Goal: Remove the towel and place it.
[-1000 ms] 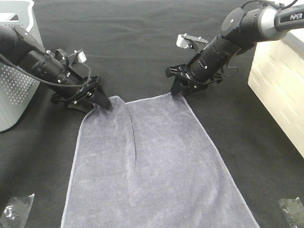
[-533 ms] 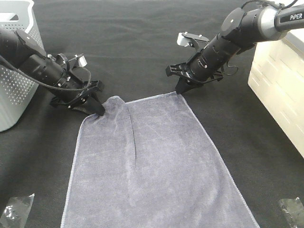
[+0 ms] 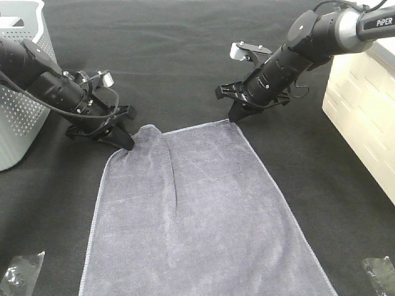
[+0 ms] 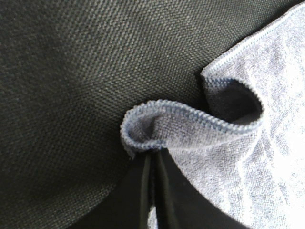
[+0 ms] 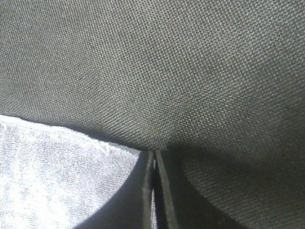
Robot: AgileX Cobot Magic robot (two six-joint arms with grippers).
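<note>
Towel corners now pinched by left end effector and right end effector, previously apart.

This looks like a robot lab or test bench, not a home. The tabletop is covered all over with a black woven cloth, the kind laid down for staged trials. Two black robot arms, one marked "PiPER", reach in over it. Left of the tabletop's middle stands a white perforated basket; at its right edge sits a cream box.
</note>
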